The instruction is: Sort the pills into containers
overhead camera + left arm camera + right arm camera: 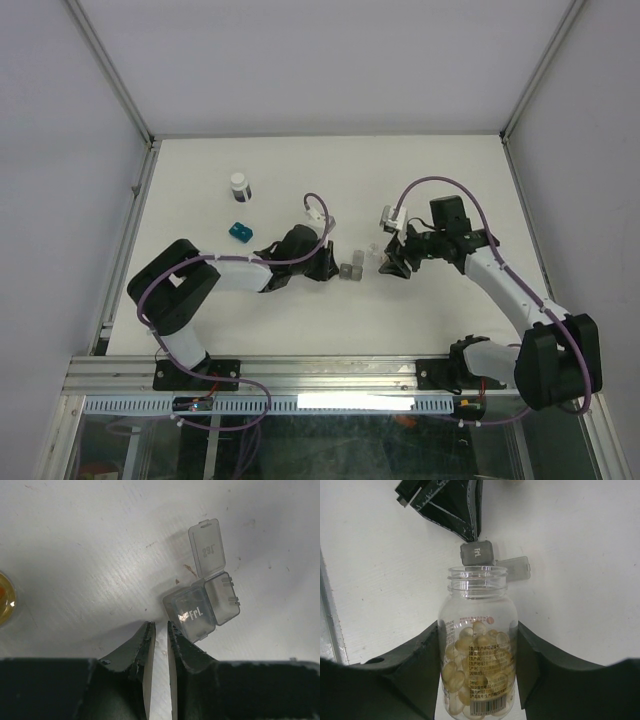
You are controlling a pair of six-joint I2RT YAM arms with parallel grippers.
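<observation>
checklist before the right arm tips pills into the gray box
1. Pill bottle gripped by right gripper: ok.
2. Bottle cap off, pills inside: ok.
3. Gray container has one lid flipped open: ok; the other cell is closed.
4. Bottle mouth lined up over the open cell: cannot tell.
5. Left gripper shut and empty: ok.
6. Left gripper clear of the container: cannot tell; one finger is right at its corner.

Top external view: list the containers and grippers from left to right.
teal container → left gripper → gray container → right gripper, holding the pill bottle.
</observation>
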